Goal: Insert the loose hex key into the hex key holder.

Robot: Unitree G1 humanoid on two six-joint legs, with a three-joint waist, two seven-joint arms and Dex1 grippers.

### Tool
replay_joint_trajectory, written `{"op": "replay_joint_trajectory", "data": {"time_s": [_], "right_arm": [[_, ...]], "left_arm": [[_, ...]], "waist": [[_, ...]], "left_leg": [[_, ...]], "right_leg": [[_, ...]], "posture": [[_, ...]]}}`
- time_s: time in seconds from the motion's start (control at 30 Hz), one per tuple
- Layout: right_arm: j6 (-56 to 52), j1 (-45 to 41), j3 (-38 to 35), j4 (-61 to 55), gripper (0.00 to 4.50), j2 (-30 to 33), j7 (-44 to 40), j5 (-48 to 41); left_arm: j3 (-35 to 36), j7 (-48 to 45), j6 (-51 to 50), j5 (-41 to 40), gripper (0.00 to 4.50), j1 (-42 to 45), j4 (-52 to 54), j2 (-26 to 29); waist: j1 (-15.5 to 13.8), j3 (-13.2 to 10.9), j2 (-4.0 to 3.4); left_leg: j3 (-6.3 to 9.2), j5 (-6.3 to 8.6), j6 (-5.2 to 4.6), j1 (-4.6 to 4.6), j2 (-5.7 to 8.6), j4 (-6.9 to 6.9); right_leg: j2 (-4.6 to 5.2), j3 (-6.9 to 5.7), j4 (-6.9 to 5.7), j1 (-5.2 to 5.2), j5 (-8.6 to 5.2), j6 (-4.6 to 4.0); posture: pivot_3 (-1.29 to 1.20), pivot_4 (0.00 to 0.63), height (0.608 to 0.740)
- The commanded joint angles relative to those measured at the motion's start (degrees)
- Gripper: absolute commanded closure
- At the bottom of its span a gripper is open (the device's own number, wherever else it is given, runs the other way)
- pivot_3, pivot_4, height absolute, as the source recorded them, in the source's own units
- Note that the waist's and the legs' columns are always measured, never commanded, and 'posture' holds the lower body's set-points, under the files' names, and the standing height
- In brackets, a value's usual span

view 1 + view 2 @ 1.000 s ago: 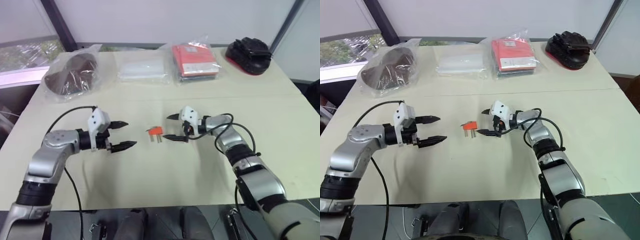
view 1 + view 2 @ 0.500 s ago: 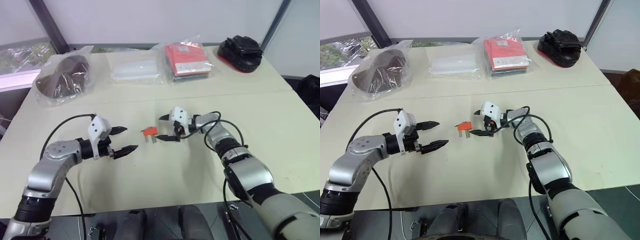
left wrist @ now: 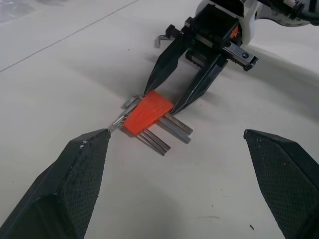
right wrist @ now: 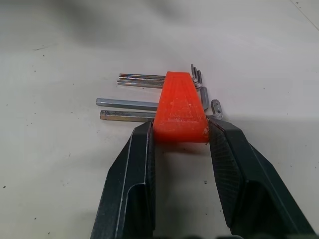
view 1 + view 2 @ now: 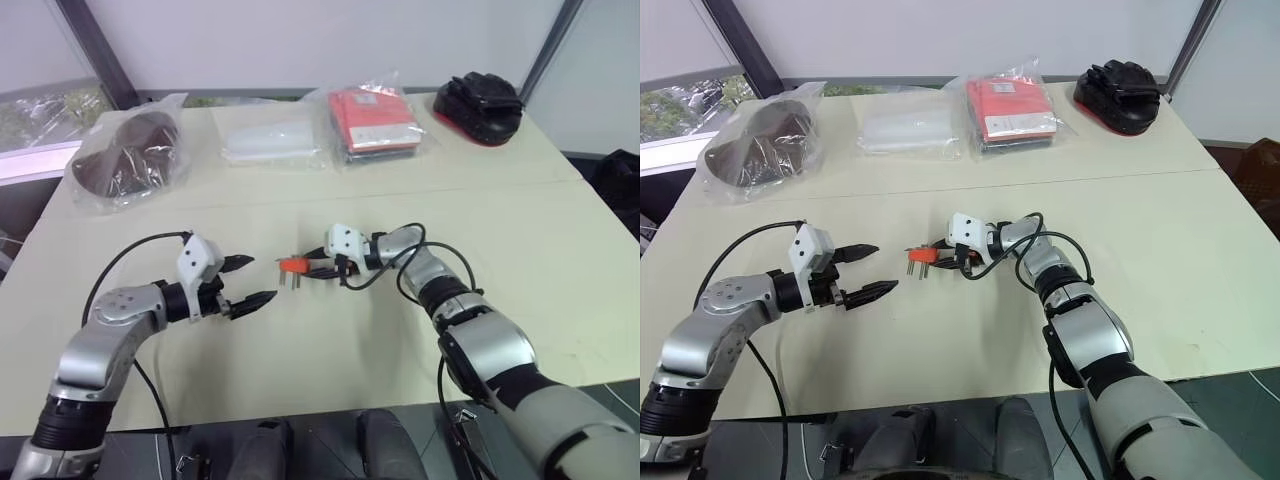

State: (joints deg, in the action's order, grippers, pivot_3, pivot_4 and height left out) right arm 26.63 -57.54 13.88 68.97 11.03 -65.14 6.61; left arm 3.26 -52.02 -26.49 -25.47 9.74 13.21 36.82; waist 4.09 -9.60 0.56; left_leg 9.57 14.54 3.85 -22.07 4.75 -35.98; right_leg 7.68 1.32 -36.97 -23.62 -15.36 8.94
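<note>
Hex key holder (image 5: 292, 265) flat on the pale table (image 5: 330, 340), near the middle, between the two grippers; orange-red wedge with several grey keys sticking out along the tabletop on one side and their small bent ends showing on the other. Clamped at its wide end by the right gripper (image 5: 316, 268), one black finger (image 4: 134, 164) pressed to each side of the block, tips low at the table surface. Facing it from the other side, the left gripper (image 5: 258, 280), jaws spread wide, near the holder but not touching, fingers (image 3: 82, 184) well clear on either side of the block in the left wrist view. Probably the loose hex key (image 3: 160, 40): a small grey bent rod on the table just beside the right gripper's body, apart from the holder; too small to be sure. Along the far edge of the table, well apart from all this: a dark item in a clear bag (image 5: 130, 160), a clear flat packet (image 5: 270, 142), a red packet in clear plastic (image 5: 375, 120) and a black and red object (image 5: 485, 100).
</note>
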Motion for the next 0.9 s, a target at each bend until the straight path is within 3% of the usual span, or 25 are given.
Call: {"op": "replay_joint_trajectory", "data": {"time_s": [0.03, 0.23, 0.37, 0.57, 0.7, 0.9], "right_arm": [[2.07, -0.24, -0.94, -1.65, 3.52, 1.19, 2.12, 0.44], [21.52, -0.83, 0.83, -13.84, 3.52, 9.96, 14.03, 7.94], [34.32, -3.26, 4.39, -20.82, 3.52, 17.90, 34.39, 26.81], [41.07, -5.22, 6.28, -24.80, 3.52, 23.53, 57.90, 42.59], [41.64, -6.44, 7.97, -25.13, 3.52, 24.94, 65.19, 46.51], [41.25, -6.67, 9.76, -25.20, 3.52, 26.29, 68.84, 47.56]], "left_arm": [[0.44, 0.20, 0.59, -0.70, 0.00, 1.94, -0.32, -0.61], [2.79, -1.04, -5.02, -7.63, 0.00, 11.50, -5.87, -3.52], [1.96, -4.38, -6.82, -9.77, 0.00, 19.42, -13.58, -4.71], [-0.89, -11.49, -2.21, -6.62, 0.00, 31.24, -31.34, -7.82], [-2.46, -16.05, 1.24, -4.40, 0.00, 36.61, -39.35, -9.90], [-3.04, -20.23, 4.93, -2.12, 0.00, 42.14, -47.09, -13.24]], "waist": [[-0.07, 0.00, 0.00], [-1.28, -0.04, -0.02], [-1.37, -0.05, 0.00], [-0.51, -0.05, 0.02], [-0.07, -0.06, 0.03], [0.04, -0.06, 0.03]], "left_leg": [[0.00, 0.00, 0.00, 0.00, 0.00, -0.01], [0.02, -0.05, 0.08, -0.33, 0.12, -0.19], [-0.01, -0.09, 0.16, -0.42, 0.13, -0.11], [-0.09, -0.13, 0.22, -0.42, 0.13, -0.04], [-0.10, -0.13, 0.22, -0.44, 0.16, -0.04], [-0.10, -0.13, 0.22, -0.45, 0.16, -0.04]], "right_leg": [[0.00, 0.00, 0.00, 0.00, 0.00, 0.00], [0.07, -0.01, -0.04, -0.25, 0.01, 0.01], [0.05, 0.02, -0.17, -0.49, 0.00, 0.01], [0.02, 0.11, -0.21, -0.60, 0.00, 0.01], [0.04, 0.11, -0.17, -0.59, 0.00, 0.01], [0.04, 0.11, -0.16, -0.59, 0.00, 0.01]], "posture": [[0.00, 0.150, 0.740], [0.00, 0.150, 0.740], [0.00, 0.150, 0.740], [0.00, 0.150, 0.740], [0.00, 0.150, 0.740], [0.00, 0.150, 0.740]]}}
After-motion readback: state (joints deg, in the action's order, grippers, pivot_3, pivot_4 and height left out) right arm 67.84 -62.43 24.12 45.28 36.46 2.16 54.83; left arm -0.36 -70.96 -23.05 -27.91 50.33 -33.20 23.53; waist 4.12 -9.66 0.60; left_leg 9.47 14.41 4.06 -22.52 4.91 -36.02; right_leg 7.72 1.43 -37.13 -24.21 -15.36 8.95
